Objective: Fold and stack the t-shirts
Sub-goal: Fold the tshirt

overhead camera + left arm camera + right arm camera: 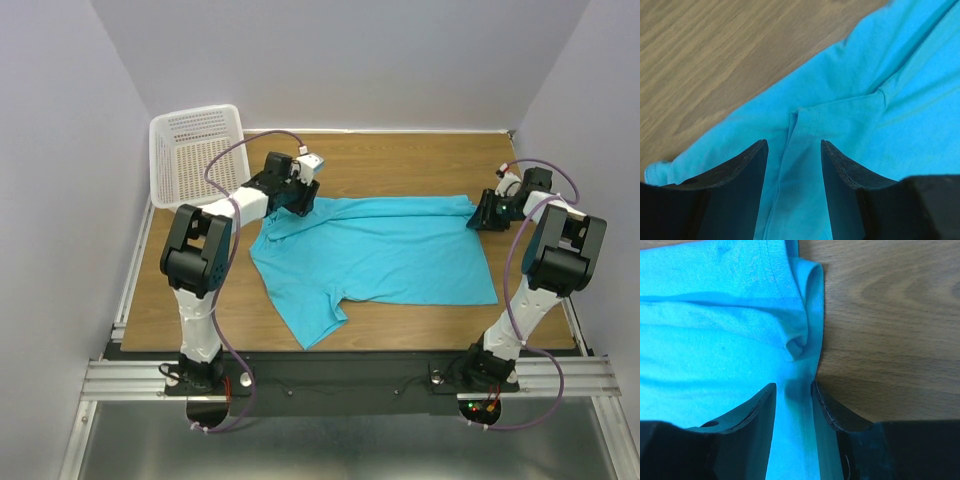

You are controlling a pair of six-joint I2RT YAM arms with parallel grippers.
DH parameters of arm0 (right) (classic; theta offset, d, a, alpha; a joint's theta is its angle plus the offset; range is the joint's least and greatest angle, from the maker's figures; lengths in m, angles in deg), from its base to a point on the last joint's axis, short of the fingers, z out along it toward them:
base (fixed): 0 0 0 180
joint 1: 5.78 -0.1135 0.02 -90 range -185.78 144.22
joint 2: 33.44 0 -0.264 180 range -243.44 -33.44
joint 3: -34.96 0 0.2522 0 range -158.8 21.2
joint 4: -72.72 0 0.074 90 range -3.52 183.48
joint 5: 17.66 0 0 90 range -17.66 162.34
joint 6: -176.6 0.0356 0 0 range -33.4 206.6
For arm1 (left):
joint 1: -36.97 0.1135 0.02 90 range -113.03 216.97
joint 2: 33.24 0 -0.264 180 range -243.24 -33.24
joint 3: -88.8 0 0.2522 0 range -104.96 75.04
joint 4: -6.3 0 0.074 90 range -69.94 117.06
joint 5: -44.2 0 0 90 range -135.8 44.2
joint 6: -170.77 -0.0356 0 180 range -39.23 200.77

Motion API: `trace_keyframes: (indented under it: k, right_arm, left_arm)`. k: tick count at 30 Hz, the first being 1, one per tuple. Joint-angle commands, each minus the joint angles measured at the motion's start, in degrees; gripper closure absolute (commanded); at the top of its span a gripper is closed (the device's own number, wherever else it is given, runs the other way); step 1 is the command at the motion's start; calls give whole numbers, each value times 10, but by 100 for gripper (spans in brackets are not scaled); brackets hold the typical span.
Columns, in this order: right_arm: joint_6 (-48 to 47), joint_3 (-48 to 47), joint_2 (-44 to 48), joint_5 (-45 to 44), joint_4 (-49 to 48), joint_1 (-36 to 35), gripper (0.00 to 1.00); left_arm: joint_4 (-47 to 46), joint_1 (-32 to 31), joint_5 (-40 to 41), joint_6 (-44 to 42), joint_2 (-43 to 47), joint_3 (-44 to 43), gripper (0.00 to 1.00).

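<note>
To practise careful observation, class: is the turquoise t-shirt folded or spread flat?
Partly folded: the t-shirt has its far edge turned over onto itself, while one sleeve lies spread.

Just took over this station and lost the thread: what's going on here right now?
Both arms are working one turquoise t-shirt spread on the wooden table. The left gripper is at its far left corner, the right gripper at its far right corner, each with jaws parted over cloth. The far edge looks folded over; a sleeve sticks out on the near side. A white mesh basket sits at the far left, apart from the shirt.
</note>
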Motion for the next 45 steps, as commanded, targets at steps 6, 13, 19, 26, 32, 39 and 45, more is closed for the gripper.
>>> trace_keyframes:
  k: [6, 13, 19, 26, 32, 39, 45]
  right_arm:
    - [-16, 15, -13, -38, -8, -1, 58]
    - [-15, 14, -15, -35, -7, -1, 58]
    - [-16, 16, -13, -31, -8, 1, 58]
    - [-16, 16, -11, -30, -7, 2, 59]
    - [-16, 16, -12, -30, -7, 2, 59]
    - [-17, 13, -13, -28, -7, 3, 59]
    - [-17, 12, -12, -27, -7, 4, 58]
  left_arm:
    - [12, -20, 7, 24, -29, -64, 44]
    - [21, -24, 11, 24, -49, -82, 48]
    - [40, -26, 9, 21, -65, -101, 67]
    - [42, -29, -10, 3, -21, -86, 100]
    - [29, -29, -50, -38, 55, -16, 100]
    - [79, -34, -116, -84, 104, 51, 100]
    - [107, -53, -144, -98, 108, 92, 88]
